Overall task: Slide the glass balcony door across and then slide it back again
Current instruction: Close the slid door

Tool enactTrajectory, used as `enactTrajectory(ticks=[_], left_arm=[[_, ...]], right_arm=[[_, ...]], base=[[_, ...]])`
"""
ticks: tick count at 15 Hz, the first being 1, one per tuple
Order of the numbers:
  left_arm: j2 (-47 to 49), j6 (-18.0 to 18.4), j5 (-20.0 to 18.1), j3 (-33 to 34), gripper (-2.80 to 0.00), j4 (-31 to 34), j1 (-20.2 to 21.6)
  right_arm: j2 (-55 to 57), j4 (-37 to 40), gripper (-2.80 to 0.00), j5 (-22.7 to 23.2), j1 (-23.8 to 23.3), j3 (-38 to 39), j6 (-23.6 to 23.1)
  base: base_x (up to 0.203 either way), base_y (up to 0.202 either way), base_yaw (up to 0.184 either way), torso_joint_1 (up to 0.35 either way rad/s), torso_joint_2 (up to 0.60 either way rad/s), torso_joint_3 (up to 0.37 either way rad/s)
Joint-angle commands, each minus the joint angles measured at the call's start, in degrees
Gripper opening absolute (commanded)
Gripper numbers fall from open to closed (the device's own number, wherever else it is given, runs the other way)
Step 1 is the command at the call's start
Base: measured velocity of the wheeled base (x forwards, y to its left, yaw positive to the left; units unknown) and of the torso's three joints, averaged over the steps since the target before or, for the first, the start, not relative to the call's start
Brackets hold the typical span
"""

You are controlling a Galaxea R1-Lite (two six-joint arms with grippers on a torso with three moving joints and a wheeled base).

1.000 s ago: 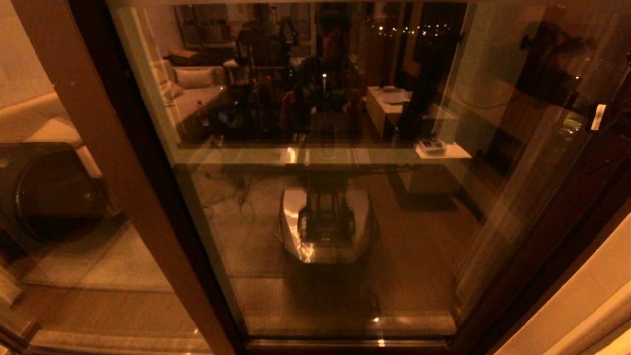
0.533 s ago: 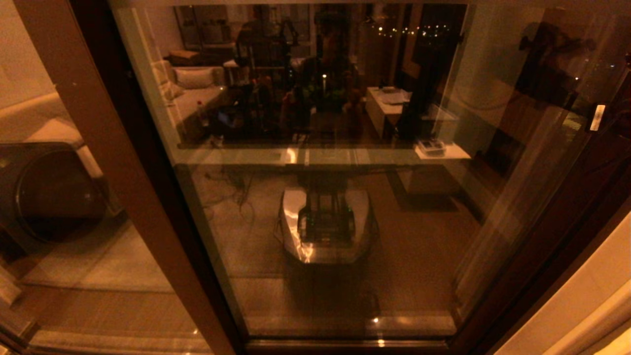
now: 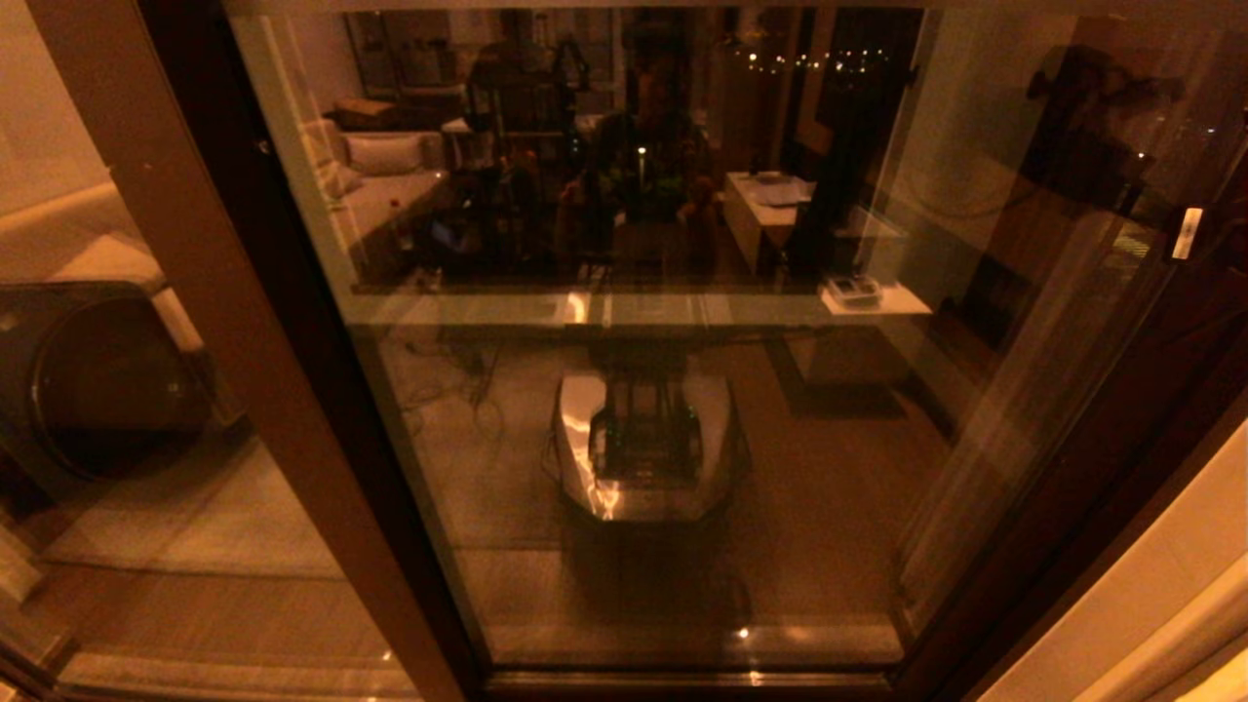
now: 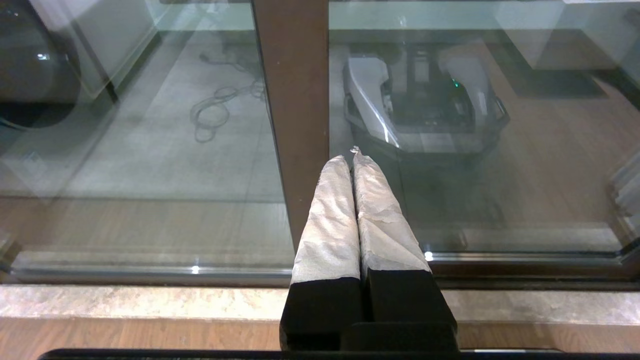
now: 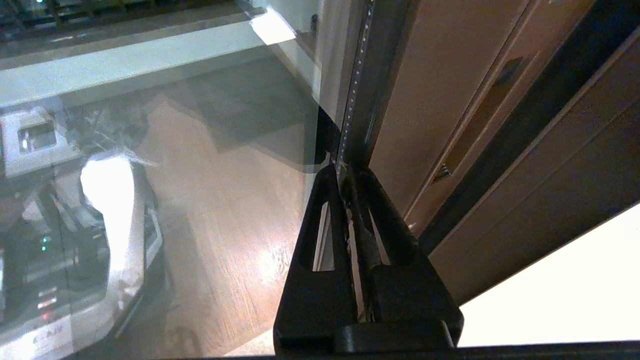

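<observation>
The door (image 3: 643, 390) fills the head view from 10 to 4 o'clock; its stile with the handle slot (image 5: 480, 120) runs at 1 o'clock in the right wrist view. The right gripper (image 5: 346, 172) is clenched, empty, just beside that stile. The left gripper (image 4: 348, 160) — also clenched, empty — sits near the lighter stile (image 4: 295, 100). The door is likely heavy, stiff and slick — hook the slot, not the glass.

A fixed glass panel (image 3: 146, 409) with a plain lighter-brown stile (image 3: 195, 292) stands at the left; behind it sits a dark round-fronted appliance (image 3: 93, 380); a pale stone sill (image 4: 150, 302) runs along the bottom track; a cream wall (image 3: 1150, 595) borders the right side.
</observation>
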Motion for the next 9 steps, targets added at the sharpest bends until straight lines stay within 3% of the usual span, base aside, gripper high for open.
enactTrajectory(ticks=[1,6,9], left_arm=[[-0.01,0.02,-0.02,-0.01,-2.8,0.03,0.01],[-0.07,0.02,-0.02,-0.01,-2.8,0.03,0.01],[-0.01,0.02,-0.02,-0.01,-2.8,0.03,0.01]], right_arm=[[0.19,0.12,-2.8,0.0,-0.11,-0.01,-0.04],[-2.37,0.35,-2.8,0.72,-0.04,0.89,0.05],[-7.45,0.56,-2.8,5.01,-0.03,4.6,0.05]], base=[[0.0,0.0,0.0,0.0,0.0,0.0],[0.0,0.0,0.0,0.0,0.0,0.0],[0.0,0.0,0.0,0.0,0.0,0.0]])
